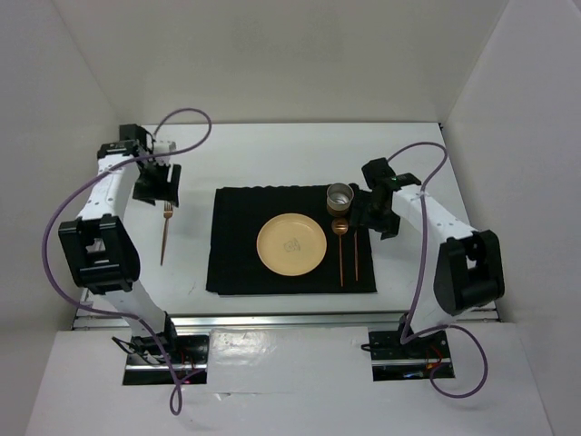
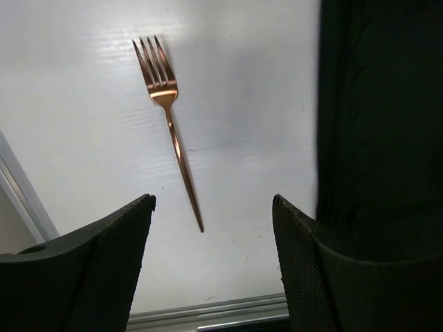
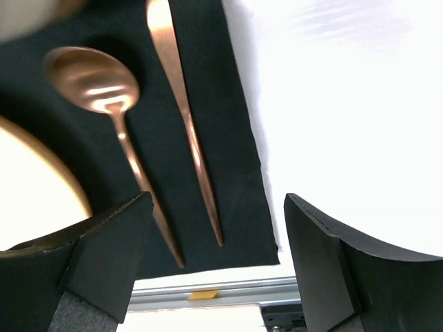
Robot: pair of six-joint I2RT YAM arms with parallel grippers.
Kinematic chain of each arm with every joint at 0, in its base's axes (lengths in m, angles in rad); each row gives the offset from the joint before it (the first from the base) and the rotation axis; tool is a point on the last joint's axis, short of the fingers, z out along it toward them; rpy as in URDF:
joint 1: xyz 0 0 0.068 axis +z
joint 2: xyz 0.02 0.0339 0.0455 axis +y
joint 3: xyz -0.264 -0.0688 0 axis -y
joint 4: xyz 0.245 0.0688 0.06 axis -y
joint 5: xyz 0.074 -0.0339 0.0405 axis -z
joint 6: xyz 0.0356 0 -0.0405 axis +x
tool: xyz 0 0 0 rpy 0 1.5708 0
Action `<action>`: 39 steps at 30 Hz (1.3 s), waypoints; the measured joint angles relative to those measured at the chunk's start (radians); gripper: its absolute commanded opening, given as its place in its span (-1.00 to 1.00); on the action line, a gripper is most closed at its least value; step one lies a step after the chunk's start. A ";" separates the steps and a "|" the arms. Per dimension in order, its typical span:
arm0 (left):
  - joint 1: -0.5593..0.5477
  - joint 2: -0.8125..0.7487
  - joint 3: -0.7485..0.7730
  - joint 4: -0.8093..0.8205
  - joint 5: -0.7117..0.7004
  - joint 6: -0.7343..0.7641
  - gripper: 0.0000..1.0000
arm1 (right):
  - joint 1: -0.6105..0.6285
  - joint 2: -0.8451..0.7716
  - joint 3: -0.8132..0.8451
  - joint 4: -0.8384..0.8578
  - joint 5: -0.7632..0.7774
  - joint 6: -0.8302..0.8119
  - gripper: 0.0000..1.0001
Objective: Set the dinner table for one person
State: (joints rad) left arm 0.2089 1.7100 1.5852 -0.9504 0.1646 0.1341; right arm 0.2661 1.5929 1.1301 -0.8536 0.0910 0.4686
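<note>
Dinner table (image 1: pixel 272 150), white with metal rails at its near edge, fills the overhead view and bears everything else. A black placemat (image 1: pixel 236 263) lies at its centre, with a round yellow plate (image 1: pixel 291 244) in the middle of the cloth. At the plate's 1 o'clock stands a metal cup (image 1: pixel 340 195). At the plate's 3 o'clock a copper spoon (image 3: pixel 93 79) and knife (image 3: pixel 181 104) lie side by side on the mat, not touching, handles toward 6 o'clock. A copper fork (image 2: pixel 173 138) lies on bare table at the mat's 9 o'clock, tines toward 12 o'clock. The left gripper (image 2: pixel 213 206) hangs above the fork, fingers spread wide, holding nothing. The right gripper (image 3: pixel 218 200) hangs over the spoon and knife, likewise spread and empty.
</note>
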 measured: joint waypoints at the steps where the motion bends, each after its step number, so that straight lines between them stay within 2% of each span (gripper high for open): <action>1: -0.017 0.016 -0.030 0.008 -0.035 0.017 0.53 | 0.000 -0.028 0.006 -0.007 0.014 0.009 0.70; 4: -0.045 0.083 -0.097 0.013 -0.117 0.042 0.44 | 0.000 -0.106 0.030 -0.033 0.045 0.025 0.70; 9: -0.040 0.235 -0.090 0.039 -0.216 0.055 0.38 | 0.000 -0.164 0.089 -0.049 0.056 0.037 0.70; 14: -0.036 0.349 -0.083 0.064 -0.258 0.056 0.21 | 0.000 -0.195 0.109 -0.050 0.052 0.036 0.70; 18: -0.036 0.363 -0.082 0.051 -0.257 0.065 -0.01 | 0.000 -0.220 0.110 -0.049 0.051 0.036 0.70; 19: -0.038 0.363 -0.084 0.052 -0.256 0.066 -0.11 | 0.000 -0.227 0.111 -0.050 0.051 0.035 0.70; 20: -0.040 0.363 -0.086 0.051 -0.256 0.067 -0.42 | 0.000 -0.232 0.113 -0.050 0.051 0.035 0.70; 22: -0.042 0.367 -0.087 0.048 -0.256 0.067 -0.85 | 0.000 -0.244 0.117 -0.049 0.051 0.034 0.70; 23: -0.042 0.368 -0.086 0.043 -0.252 0.063 -1.00 | 0.000 -0.249 0.121 -0.049 0.051 0.034 0.70; 32: -0.030 0.362 -0.082 0.030 -0.201 0.036 -1.00 | 0.000 -0.276 0.138 -0.048 0.051 0.028 0.70; 36: 0.005 0.321 -0.098 0.046 -0.076 -0.076 -1.00 | 0.000 -0.296 0.138 -0.048 0.048 0.031 0.70; 39: 0.008 0.220 -0.114 0.064 -0.017 -0.186 -1.00 | 0.000 -0.308 0.138 -0.047 0.043 0.033 0.70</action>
State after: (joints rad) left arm 0.2169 1.9297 1.4715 -0.8867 0.1474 -0.0517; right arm 0.2661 1.2850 1.2682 -0.9005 0.1341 0.5018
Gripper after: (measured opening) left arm 0.021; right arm 0.851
